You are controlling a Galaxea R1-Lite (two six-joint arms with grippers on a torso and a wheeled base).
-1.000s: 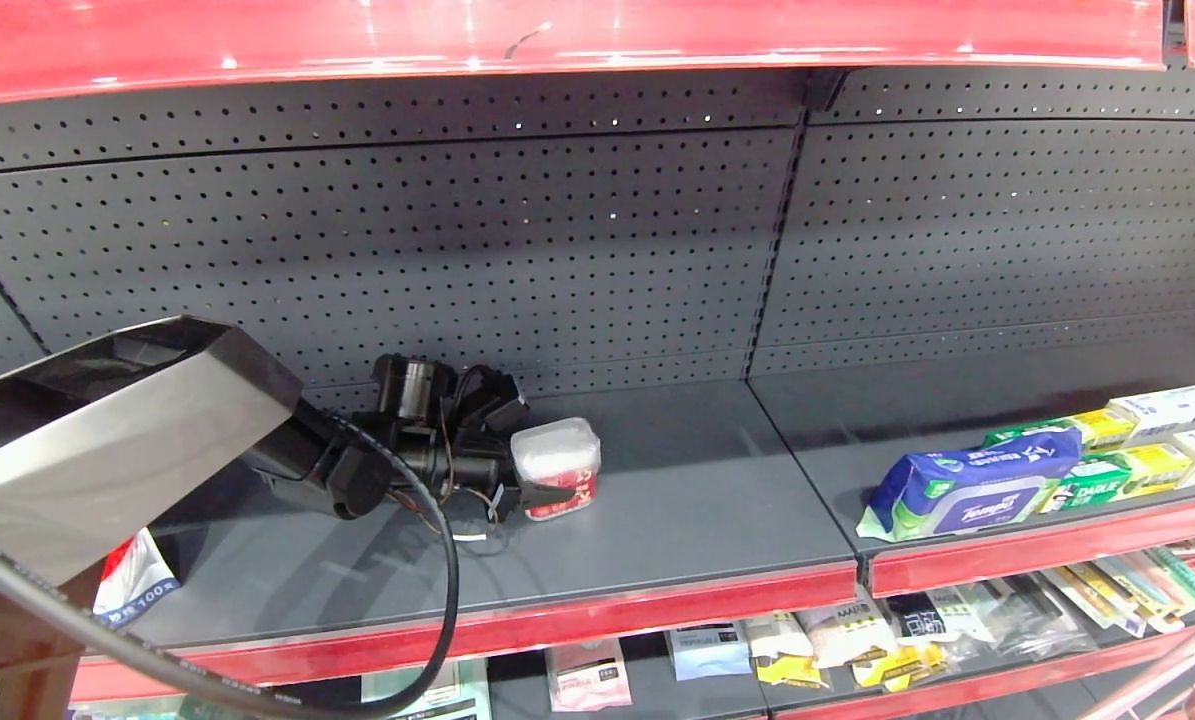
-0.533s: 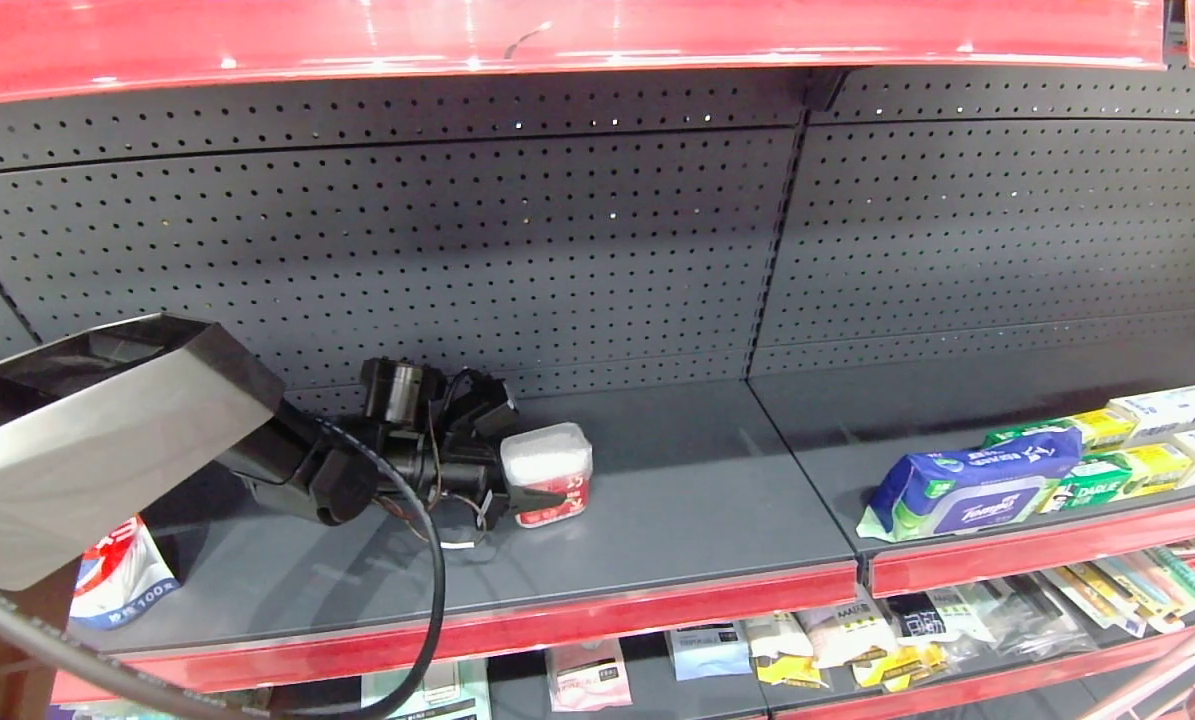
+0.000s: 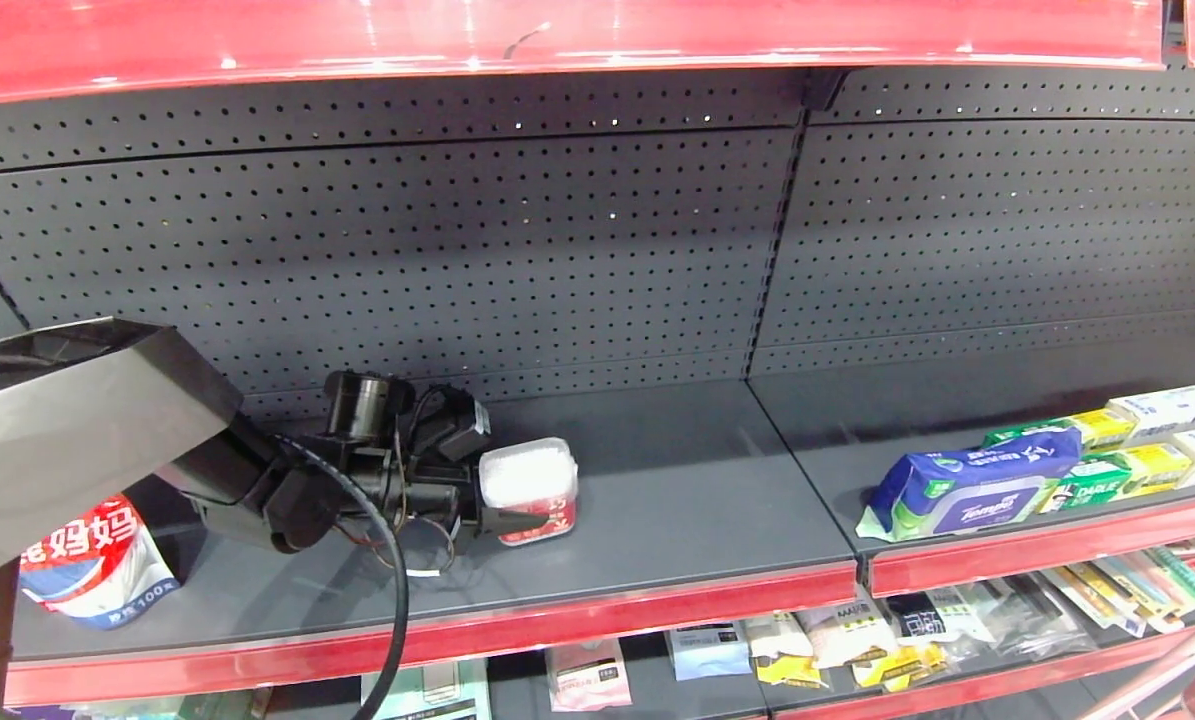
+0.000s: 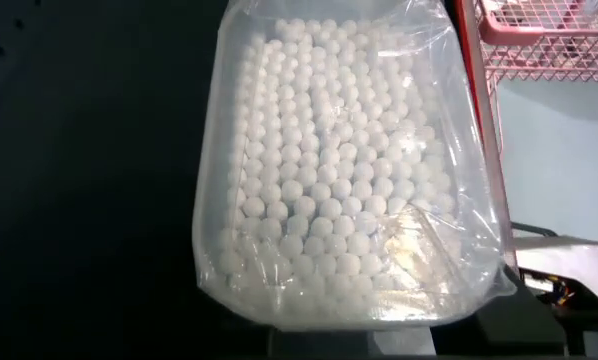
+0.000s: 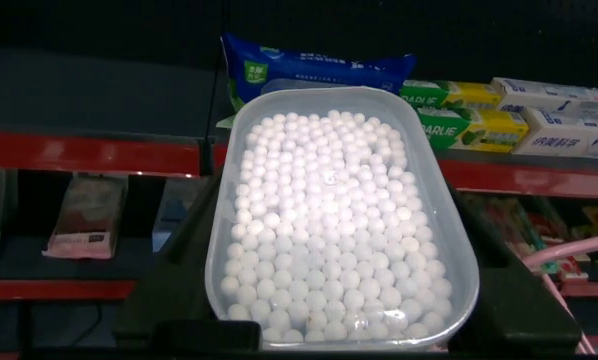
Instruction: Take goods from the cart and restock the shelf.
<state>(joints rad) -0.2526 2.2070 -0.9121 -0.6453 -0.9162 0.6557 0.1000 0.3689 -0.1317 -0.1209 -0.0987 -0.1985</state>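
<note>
A clear box of white cotton swabs with a red label [image 3: 532, 470] is at the middle of the grey shelf board [image 3: 677, 520], upright. My left gripper [image 3: 512, 505] is shut on it from the left; I cannot tell whether the box touches the board. The left wrist view looks down on its plastic-wrapped top [image 4: 349, 200]. My right gripper [image 5: 334, 270] is shut on a second, similar swab box [image 5: 339, 220], its black fingers [image 5: 174, 270] on both sides, held in front of the shelving.
A red-and-white bag [image 3: 97, 570] stands at the shelf's left end. A blue wipes pack [image 3: 967, 485] and toothpaste boxes [image 3: 1137, 450] lie on the right bay. The upper shelf's red edge [image 3: 557, 35] hangs overhead. The pink cart [image 4: 559, 40] is behind.
My left arm has slid to the left along the shelf with the swab box in its grip. More of the red-and-white bag shows behind the arm.
</note>
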